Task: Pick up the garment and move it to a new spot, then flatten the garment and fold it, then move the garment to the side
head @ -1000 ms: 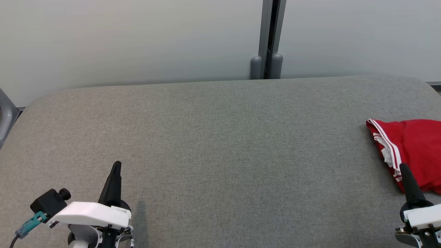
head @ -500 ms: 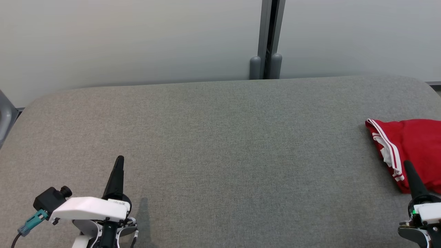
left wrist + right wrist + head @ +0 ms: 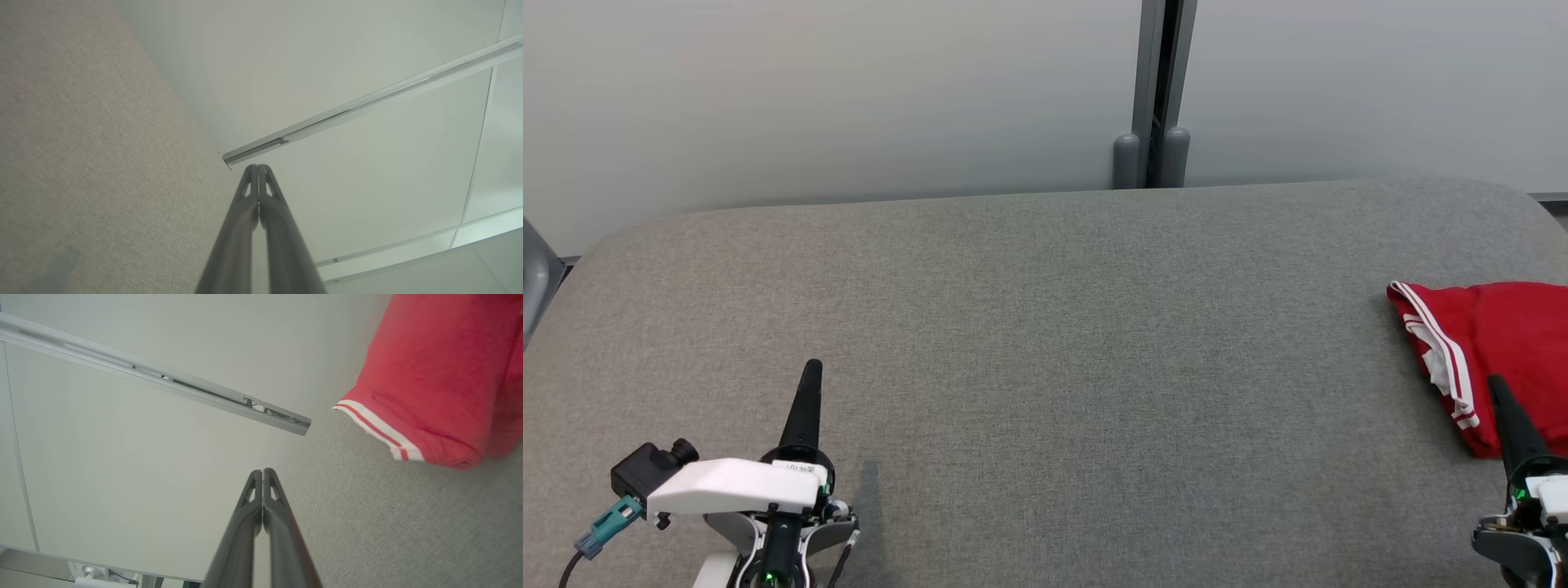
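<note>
- The garment (image 3: 1494,343) is red cloth with white stripes along a hem. It lies folded on the grey fabric worktop (image 3: 1045,327), far over at the right side, where the edge of the head view cuts it off.
- Our right hand (image 3: 1496,384) sits at the near right with its fingers pointing away from us. They are pressed together and nothing is between them.
- In the head view the tip of that hand overlaps the near left corner of the garment. In the right wrist view the fingers (image 3: 245,526) stand clear of the cloth, and the striped hem lies ahead and to their right with bare worktop between.
- Our left hand (image 3: 811,369) is at the near left, well apart from the garment and over bare worktop.
- Its fingers (image 3: 241,228) are also together — in the left wrist view they meet along their whole length — and they hold nothing.
- A small black camera block (image 3: 645,474) with a teal plug sits on the left wrist.
- Beyond the far edge of the worktop stands a pale wall (image 3: 849,98), split by a dark grey upright post (image 3: 1156,82).
</note>
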